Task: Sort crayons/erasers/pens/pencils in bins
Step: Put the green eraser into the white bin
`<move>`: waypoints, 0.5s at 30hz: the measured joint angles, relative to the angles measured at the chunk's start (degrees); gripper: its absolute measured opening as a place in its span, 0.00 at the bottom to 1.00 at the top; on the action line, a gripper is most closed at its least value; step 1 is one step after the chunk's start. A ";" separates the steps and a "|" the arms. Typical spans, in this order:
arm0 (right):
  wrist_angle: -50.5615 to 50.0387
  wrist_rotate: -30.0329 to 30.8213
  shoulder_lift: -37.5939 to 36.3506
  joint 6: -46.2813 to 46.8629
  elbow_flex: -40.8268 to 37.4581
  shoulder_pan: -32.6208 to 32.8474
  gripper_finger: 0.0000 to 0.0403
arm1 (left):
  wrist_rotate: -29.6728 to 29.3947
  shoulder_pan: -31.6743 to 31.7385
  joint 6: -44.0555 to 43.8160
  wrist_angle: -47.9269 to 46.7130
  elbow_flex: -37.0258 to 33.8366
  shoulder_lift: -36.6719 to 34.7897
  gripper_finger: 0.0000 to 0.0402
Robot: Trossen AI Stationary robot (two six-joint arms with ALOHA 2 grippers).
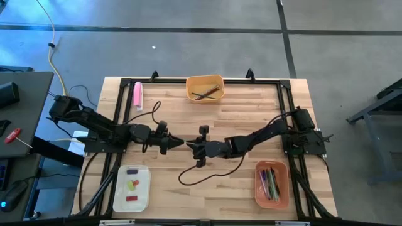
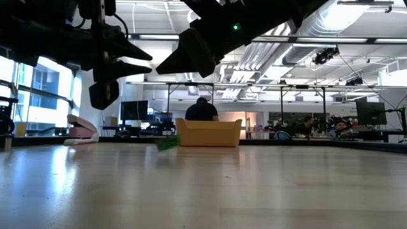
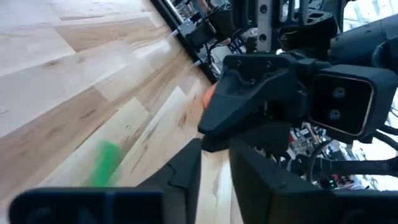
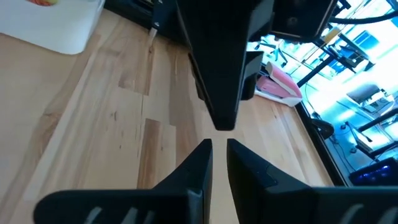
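Table centre: left gripper [image 1: 179,143] & right gripper [image 1: 190,148] tip to tip, nearly touching, both above the table [image 1: 188,119]. A crayon [image 3: 106,163] is in motion, blurred, well below the grippers. Far edge, middle: bin w/ pencils [image 1: 206,95] inside. Far-left: thick bar [image 1: 137,95], near the frame rail. Near-left corner: shallow bin [image 1: 119,194] w/ crayons/erasers [image 1: 132,184] in it. Near-right corner: bin [image 1: 259,185] w/ pens [image 1: 271,182] — lying lengthwise. Low view: far bin [image 2: 210,133] sits behind the crayon [image 2: 168,143]; bar [image 2: 81,131] off to its left.

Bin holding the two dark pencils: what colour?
Yellow-orange bin; the high view shows it best.
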 joint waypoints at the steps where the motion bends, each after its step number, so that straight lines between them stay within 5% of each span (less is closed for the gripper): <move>1: 0.09 0.01 0.00 -0.05 0.00 0.11 0.10 | -0.01 0.00 0.26 -0.05 0.00 0.00 0.17; 10: -6.37 1.02 -0.09 8.60 0.10 0.10 0.17 | 1.55 -0.15 10.30 -1.87 0.00 0.00 0.01; 15: -18.47 -17.05 -0.09 21.91 0.10 -2.30 0.30 | 1.98 -2.16 17.64 -5.84 0.00 0.00 0.00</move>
